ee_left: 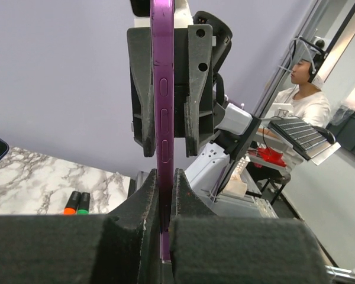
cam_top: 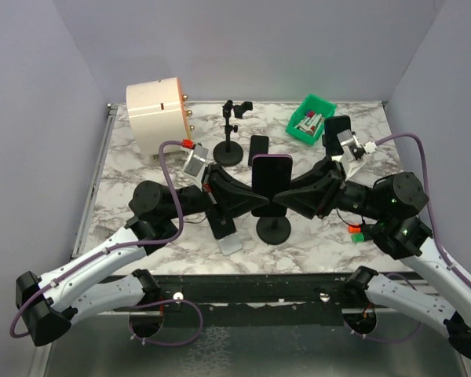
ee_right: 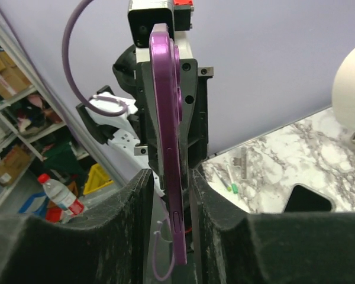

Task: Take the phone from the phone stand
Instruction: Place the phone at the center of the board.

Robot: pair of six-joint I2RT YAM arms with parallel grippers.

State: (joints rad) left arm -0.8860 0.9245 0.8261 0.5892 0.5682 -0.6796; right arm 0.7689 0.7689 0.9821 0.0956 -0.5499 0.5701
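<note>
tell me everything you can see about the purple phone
The purple phone is slim, with a glossy metallic-looking purple frame, rounded corners and a dark face. Three side buttons show along one edge. It stands upright, edge-on to both wrist cameras, above the stand's round black base. The left fingers are shut on one edge; the right fingers flank the opposite edge, contact unclear.

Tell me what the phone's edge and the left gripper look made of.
The phone edge is glossy purple with a sheen, likely anodised metal or coated plastic. The left gripper looks matte black and grainy, probably foam or rubbery padding.
</note>
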